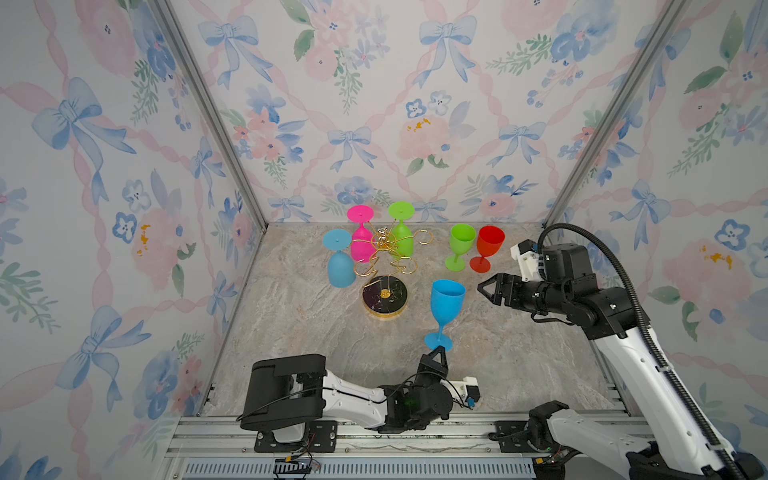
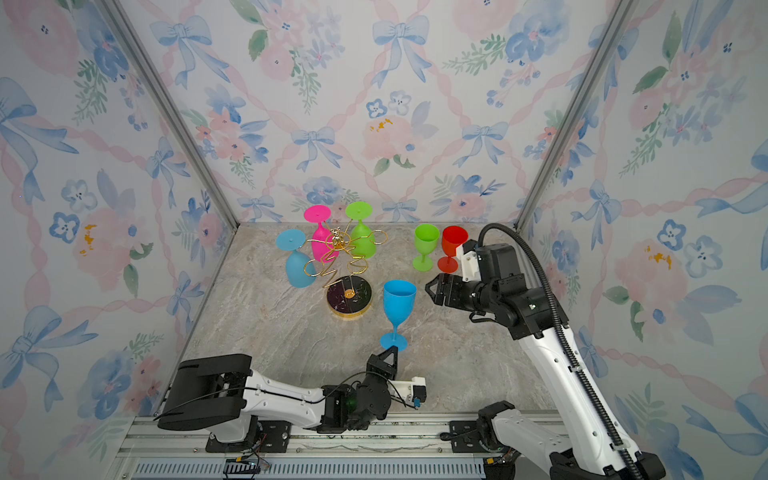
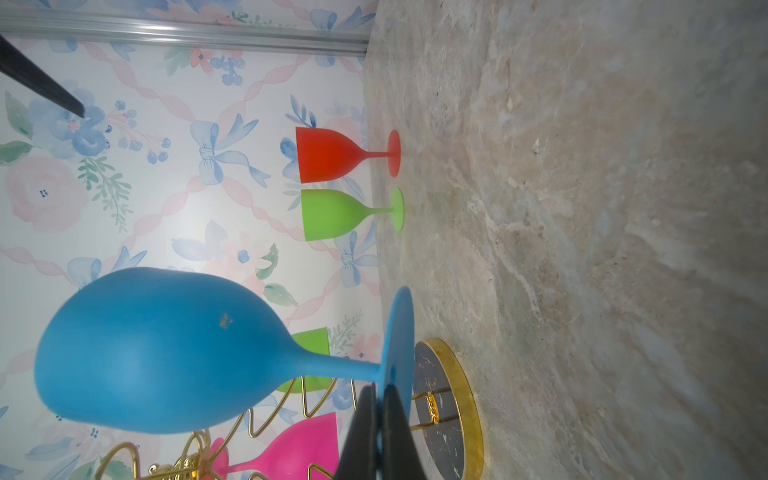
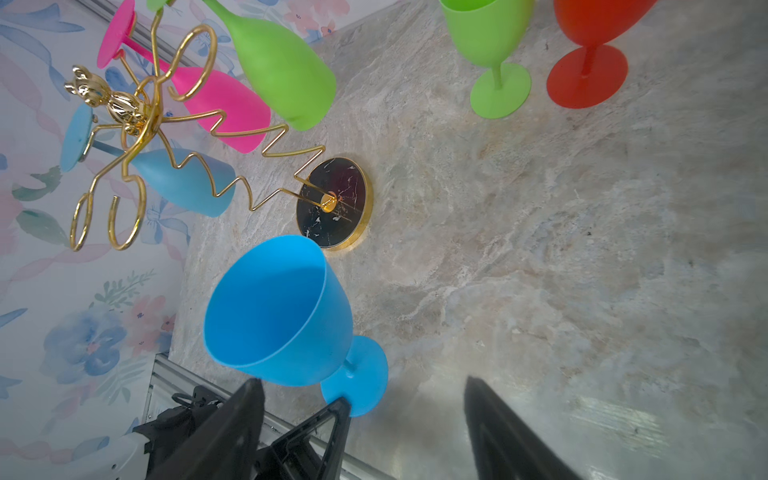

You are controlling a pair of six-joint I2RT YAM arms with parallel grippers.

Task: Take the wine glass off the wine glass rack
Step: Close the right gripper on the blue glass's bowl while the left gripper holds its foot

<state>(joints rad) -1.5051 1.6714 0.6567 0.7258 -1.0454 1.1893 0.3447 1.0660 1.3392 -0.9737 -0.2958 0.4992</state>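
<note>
The gold wire wine glass rack (image 1: pixel 384 297) (image 2: pixel 348 297) (image 4: pixel 332 203) stands at mid-table on its round black base. An upright blue wine glass (image 1: pixel 446 299) (image 2: pixel 399 299) (image 3: pixel 158 349) (image 4: pixel 282 316) is off the rack, to the right of the base. My left gripper (image 1: pixel 437 350) (image 2: pixel 392 350) (image 3: pixel 379 386) is shut on the rim of its foot. The foot does not touch the table. My right gripper (image 1: pixel 487 291) (image 2: pixel 434 291) (image 4: pixel 363 382) is open just right of the bowl, not touching it.
Three glasses hang upside down on the rack: light blue (image 1: pixel 340 268), pink (image 1: pixel 360 245) and green (image 1: pixel 402 241). A green glass (image 1: pixel 461 243) and a red glass (image 1: pixel 489 245) stand upright at the back right. Floral walls close three sides.
</note>
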